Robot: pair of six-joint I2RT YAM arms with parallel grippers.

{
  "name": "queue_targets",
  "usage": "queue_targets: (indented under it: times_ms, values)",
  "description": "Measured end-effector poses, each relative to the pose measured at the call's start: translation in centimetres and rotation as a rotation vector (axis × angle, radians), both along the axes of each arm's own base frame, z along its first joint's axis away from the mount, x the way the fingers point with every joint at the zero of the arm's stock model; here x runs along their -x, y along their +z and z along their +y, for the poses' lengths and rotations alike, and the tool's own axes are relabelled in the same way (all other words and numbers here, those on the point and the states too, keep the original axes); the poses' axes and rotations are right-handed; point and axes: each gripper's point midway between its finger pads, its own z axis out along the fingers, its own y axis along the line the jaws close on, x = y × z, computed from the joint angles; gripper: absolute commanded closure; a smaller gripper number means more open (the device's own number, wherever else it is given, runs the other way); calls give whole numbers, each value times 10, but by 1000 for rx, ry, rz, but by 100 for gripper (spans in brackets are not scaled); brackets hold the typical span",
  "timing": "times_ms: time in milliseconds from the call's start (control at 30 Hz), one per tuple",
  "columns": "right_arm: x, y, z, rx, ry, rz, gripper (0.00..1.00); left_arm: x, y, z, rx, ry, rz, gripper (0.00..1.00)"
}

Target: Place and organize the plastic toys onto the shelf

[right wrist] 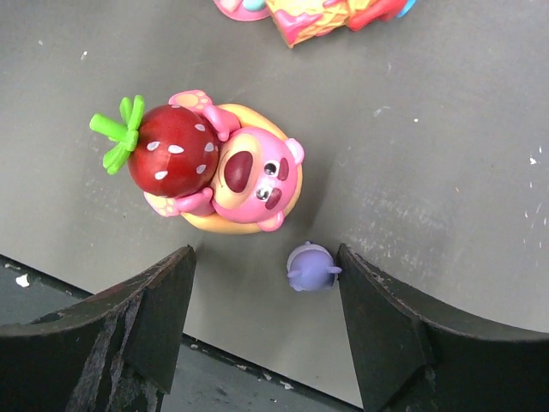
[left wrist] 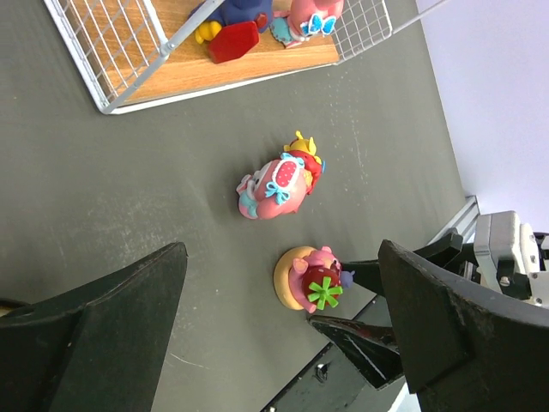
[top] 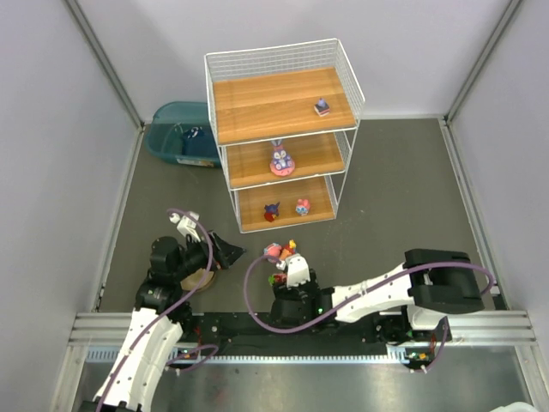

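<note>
I have the right gripper (right wrist: 264, 253) part open and empty just beside the strawberry bear (right wrist: 227, 172) on the counter (right wrist: 429, 129), lower centre, lined up to grab it, while the left gripper (left wrist: 283, 249) hangs wide open, empty.

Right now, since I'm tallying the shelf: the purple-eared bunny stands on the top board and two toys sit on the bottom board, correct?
No. The top external view shows the purple-eared bunny on the middle board of the shelf, not the top. Two toys do sit on the bottom board.
</note>
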Motion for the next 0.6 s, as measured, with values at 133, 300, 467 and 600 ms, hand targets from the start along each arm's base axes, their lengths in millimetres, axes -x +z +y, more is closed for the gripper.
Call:
queue_targets:
  times_ms: [133, 300, 467, 600]
  values:
    - [-2, 1, -4, -45, -58, -27, 35, -1, 2, 2, -3, 17, -24, 1]
    - [-3, 1, -21, -97, -115, -42, 39, -3, 0, 4, -9, 33, -21, 1]
    - [-1, 1, -26, -109, -133, -56, 44, -3, -1, 5, -11, 38, -18, 1]
    - [-1, 0, -29, -86, -136, -76, 55, -3, -1, 5, -12, 40, -18, 1]
